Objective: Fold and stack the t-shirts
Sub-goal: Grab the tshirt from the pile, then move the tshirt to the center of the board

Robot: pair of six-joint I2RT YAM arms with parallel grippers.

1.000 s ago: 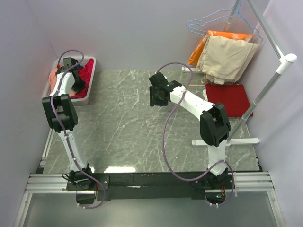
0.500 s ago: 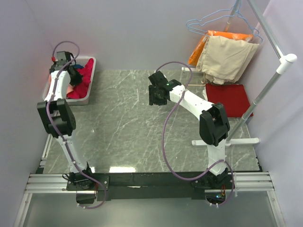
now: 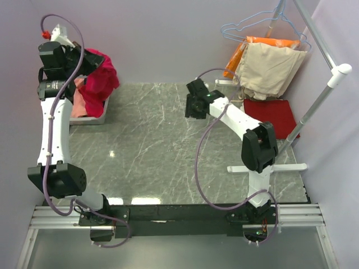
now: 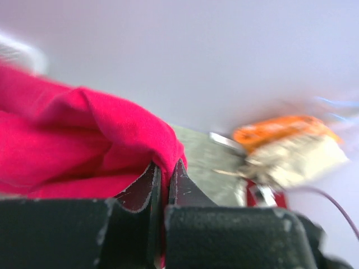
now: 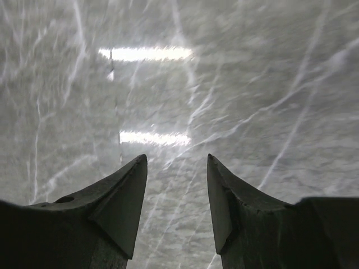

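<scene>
My left gripper [image 3: 84, 63] is raised high above the white bin [image 3: 90, 119] at the far left and is shut on the bright crimson-red t-shirt [image 3: 100, 78], which hangs from it. In the left wrist view the gripper [image 4: 165, 168] pinches a fold of that crimson cloth [image 4: 84, 140]. A salmon-pink t-shirt [image 3: 78, 103] lies in the bin. A darker red t-shirt [image 3: 270, 116] lies folded flat at the right. My right gripper [image 3: 194, 110] is open and empty over the bare marble table; in its wrist view [image 5: 176, 165] only marble shows between the jaws.
Beige [image 3: 269, 68] and orange [image 3: 235, 59] garments hang on wire hangers from a white rack [image 3: 317, 101] at the back right. The rack's foot [image 3: 269, 168] lies on the table [image 3: 151, 151] near the right arm. Walls close the left and back sides.
My left gripper has risen out of the bin, lifting the crimson t-shirt with it. My right gripper has shifted slightly to the right.
</scene>
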